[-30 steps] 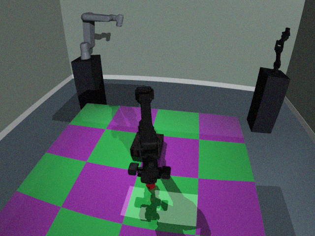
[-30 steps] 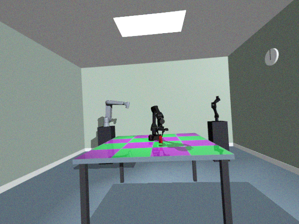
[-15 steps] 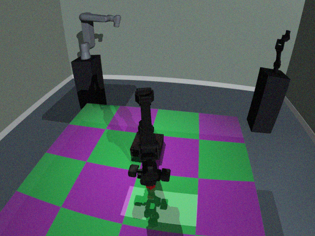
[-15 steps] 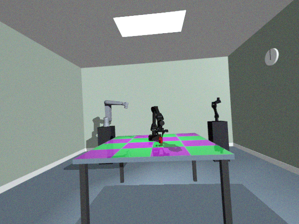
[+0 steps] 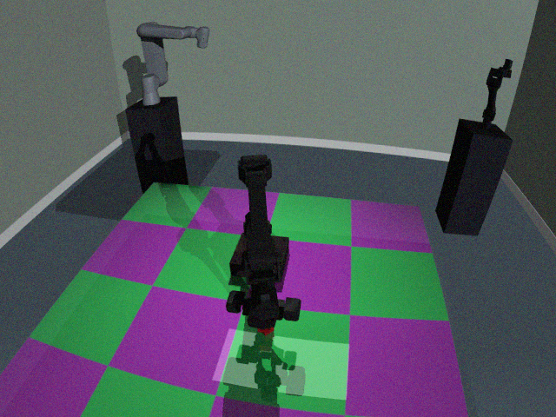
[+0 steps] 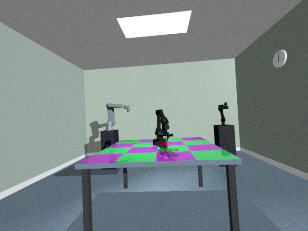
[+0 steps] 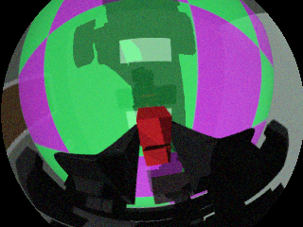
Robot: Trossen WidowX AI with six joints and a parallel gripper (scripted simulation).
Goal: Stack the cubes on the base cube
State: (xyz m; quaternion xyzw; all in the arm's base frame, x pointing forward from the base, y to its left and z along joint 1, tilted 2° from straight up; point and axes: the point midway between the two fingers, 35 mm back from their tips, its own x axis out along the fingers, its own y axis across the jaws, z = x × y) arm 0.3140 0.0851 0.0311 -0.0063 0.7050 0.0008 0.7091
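Note:
Red cubes stand close together under the arm; a small red part (image 5: 266,331) (image 6: 165,144) shows in the top and exterior views. In the wrist view a red cube (image 7: 153,133) sits between the fingertips. Another red piece (image 7: 157,155) shows just below it in the picture, past a thin dark line. My gripper (image 7: 153,127) points down, and its fingertips are against the two sides of the upper red cube. It is shut on that cube. The arm and fingers hide most of the group, so I cannot tell the base cube from the loose ones or see the corners.
The green and purple checkered table (image 5: 394,363) (image 6: 136,156) carries the black arm's base (image 5: 281,255) behind the cubes. Shadows and a bright light patch (image 5: 325,367) fall around the cubes. Two other arms (image 5: 155,58) (image 5: 492,96) stand on pedestals beyond the table.

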